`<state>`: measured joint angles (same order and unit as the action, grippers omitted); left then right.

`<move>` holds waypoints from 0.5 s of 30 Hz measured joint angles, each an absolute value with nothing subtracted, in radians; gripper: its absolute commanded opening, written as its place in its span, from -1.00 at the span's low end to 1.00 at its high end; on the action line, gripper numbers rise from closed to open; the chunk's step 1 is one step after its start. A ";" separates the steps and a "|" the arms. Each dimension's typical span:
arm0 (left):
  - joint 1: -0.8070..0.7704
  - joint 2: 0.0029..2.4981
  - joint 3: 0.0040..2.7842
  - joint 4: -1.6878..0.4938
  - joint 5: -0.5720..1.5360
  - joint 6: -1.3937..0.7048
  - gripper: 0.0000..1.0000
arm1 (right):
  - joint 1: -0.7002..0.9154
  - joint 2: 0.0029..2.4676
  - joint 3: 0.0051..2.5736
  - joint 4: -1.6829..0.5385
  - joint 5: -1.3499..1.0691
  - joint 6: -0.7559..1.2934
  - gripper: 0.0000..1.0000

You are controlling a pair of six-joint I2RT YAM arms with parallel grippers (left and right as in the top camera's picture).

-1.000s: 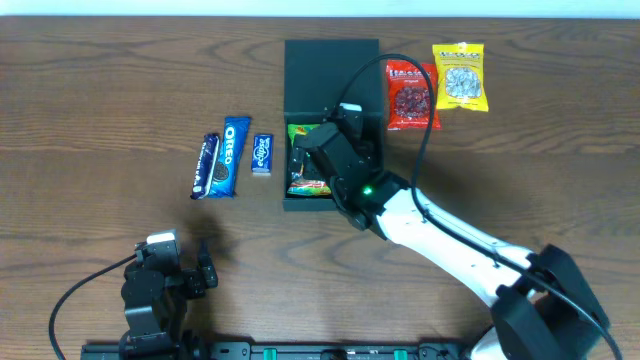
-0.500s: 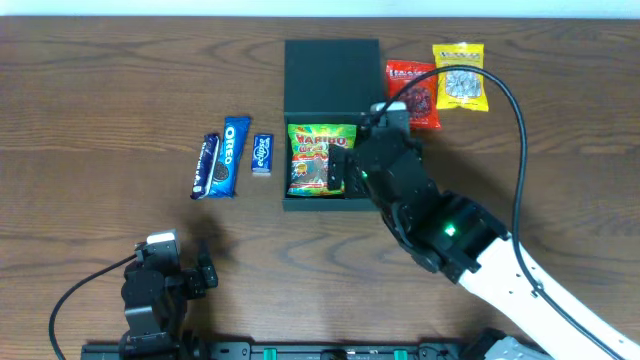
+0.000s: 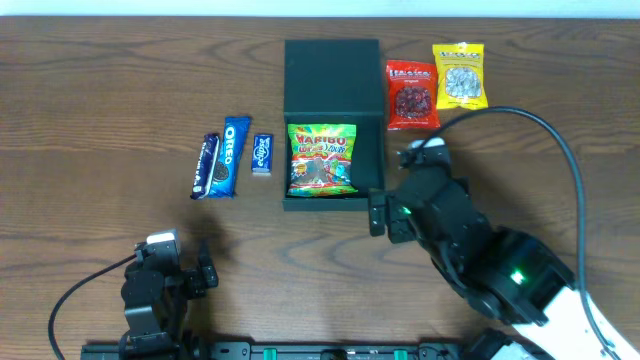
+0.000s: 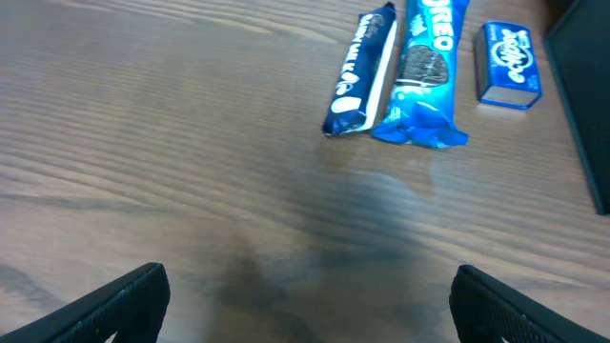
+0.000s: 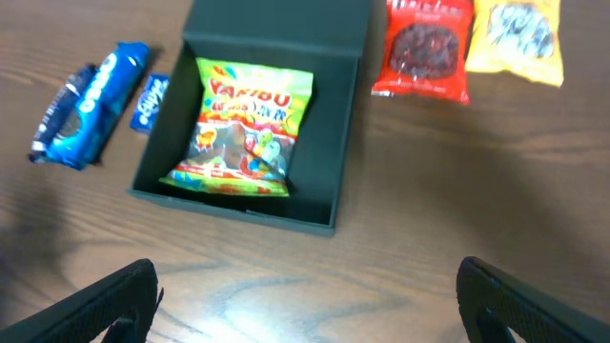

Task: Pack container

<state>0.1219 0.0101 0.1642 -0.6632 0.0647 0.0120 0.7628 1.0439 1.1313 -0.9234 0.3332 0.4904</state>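
The dark teal-green container [image 3: 333,100] stands open at the table's centre, its lid [image 3: 332,78] laid flat behind it. A colourful Haribo bag [image 3: 321,158] lies inside it, also shown in the right wrist view [image 5: 242,126]. My right gripper [image 3: 385,216] is open and empty, just right of and in front of the container [image 5: 348,133]. My left gripper [image 3: 205,272] is open and empty at the near left, above bare wood [image 4: 305,305].
Left of the container lie a dark blue candy bar, a blue Oreo pack [image 3: 232,155] and a small blue packet [image 3: 262,155]. A red snack bag [image 3: 411,95] and a yellow snack bag [image 3: 459,76] lie to its right.
My right gripper has drawn back from over the container toward the near right, leaving the Haribo bag lying inside. The left arm has not moved.
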 measured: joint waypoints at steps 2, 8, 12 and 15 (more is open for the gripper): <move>0.122 0.010 0.164 -0.662 0.076 -0.006 0.90 | 0.760 1.013 1.131 -0.924 0.333 0.484 0.98; 0.122 0.010 0.164 -0.558 0.192 -0.066 0.90 | 0.756 0.957 1.131 -0.973 0.333 0.451 0.98; 0.121 0.014 0.176 -0.545 0.222 -0.079 0.91 | 0.756 0.911 1.131 -0.977 0.334 0.421 0.98; 0.121 0.108 0.273 -0.536 0.189 -0.079 0.91 | 0.737 0.876 1.131 -0.977 0.360 0.411 0.99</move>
<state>0.1215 0.1078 0.2733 -0.5362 0.1890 -0.0788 0.7372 0.8757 1.1313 -0.9771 0.3603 0.4110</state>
